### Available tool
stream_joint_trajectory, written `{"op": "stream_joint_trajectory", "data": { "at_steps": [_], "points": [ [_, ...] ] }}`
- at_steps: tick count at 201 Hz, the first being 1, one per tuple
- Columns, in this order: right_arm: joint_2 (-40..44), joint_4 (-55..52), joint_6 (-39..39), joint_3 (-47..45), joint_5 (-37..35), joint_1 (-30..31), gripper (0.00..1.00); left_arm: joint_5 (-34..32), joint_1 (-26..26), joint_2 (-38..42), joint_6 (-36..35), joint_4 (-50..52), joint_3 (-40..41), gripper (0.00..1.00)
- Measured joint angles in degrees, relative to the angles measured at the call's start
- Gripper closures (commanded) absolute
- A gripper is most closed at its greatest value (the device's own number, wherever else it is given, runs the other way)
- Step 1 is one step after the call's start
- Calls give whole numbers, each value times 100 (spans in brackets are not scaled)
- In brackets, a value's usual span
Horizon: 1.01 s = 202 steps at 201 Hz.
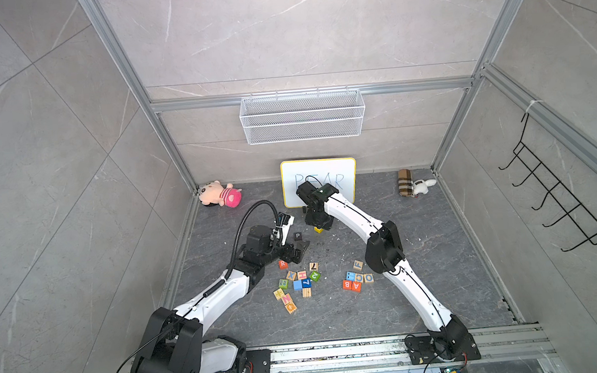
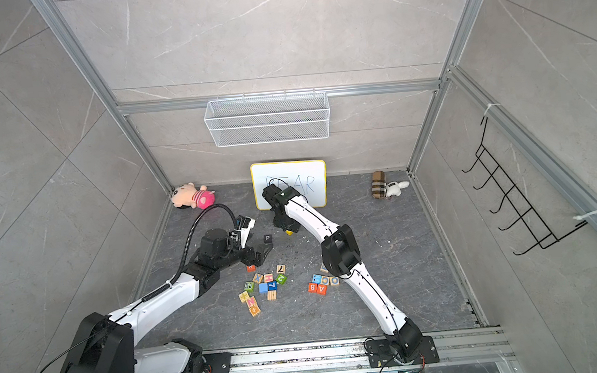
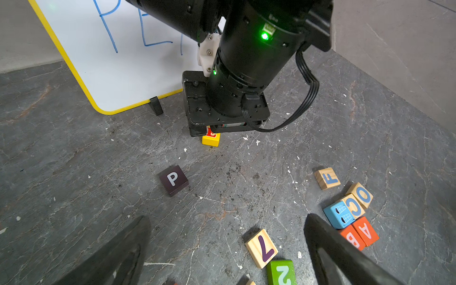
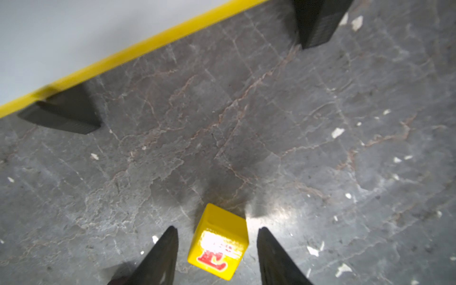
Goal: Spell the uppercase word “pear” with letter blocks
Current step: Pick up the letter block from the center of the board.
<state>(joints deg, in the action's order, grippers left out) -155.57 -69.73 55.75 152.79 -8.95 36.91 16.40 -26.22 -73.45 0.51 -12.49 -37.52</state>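
Note:
The yellow E block [image 4: 218, 243] sits on the dark floor [image 4: 222, 123] between the fingers of my right gripper [image 4: 217, 228]. The jaws are open, with a gap showing on each side of the block. In both top views only an edge of the E block [image 1: 318, 229] [image 2: 289, 232] shows under the gripper. The black P block [image 1: 297, 236] [image 3: 174, 180] lies flat to its left. My left gripper [image 3: 227, 218] hovers wide open and empty just short of the P block. The orange-red R block [image 1: 283, 264] lies beside the left wrist. The orange-red A block [image 1: 356, 286] [image 3: 366, 232] rests next to the B block [image 1: 347, 284].
A yellow-framed whiteboard [image 1: 319, 182] reading PEAR stands against the back wall, right behind the right gripper. Several wooden, blue and green blocks [image 1: 299, 284] lie scattered in front of the left arm. Plush toys [image 1: 221, 195] [image 1: 415, 183] lie in the back corners.

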Motion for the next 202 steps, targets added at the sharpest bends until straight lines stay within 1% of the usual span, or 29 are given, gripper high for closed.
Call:
{"op": "stream_joint_trajectory", "data": {
  "at_steps": [20,25,51,54,65,73,110,202],
  "points": [
    [-76,15,0,0,0,0,47,35,0,-4,0,-2,0,0],
    [-103,15,0,0,2,0,50,42,0,-9,0,-2,0,0],
    [-125,35,-9,13,-7,0,53,63,0,-46,0,-26,0,0],
    [-125,35,-15,13,-7,0,54,63,0,-55,0,-33,0,0],
    [-131,35,-63,13,-7,0,67,63,0,-87,0,-57,0,0],
    [-133,42,-66,13,-7,0,71,66,0,-103,0,-66,0,0],
    [-136,48,-118,24,-7,-4,72,63,0,-116,0,-83,0,0],
    [-136,28,-393,57,57,28,70,59,0,-116,0,-83,0,0]
  ]
}}
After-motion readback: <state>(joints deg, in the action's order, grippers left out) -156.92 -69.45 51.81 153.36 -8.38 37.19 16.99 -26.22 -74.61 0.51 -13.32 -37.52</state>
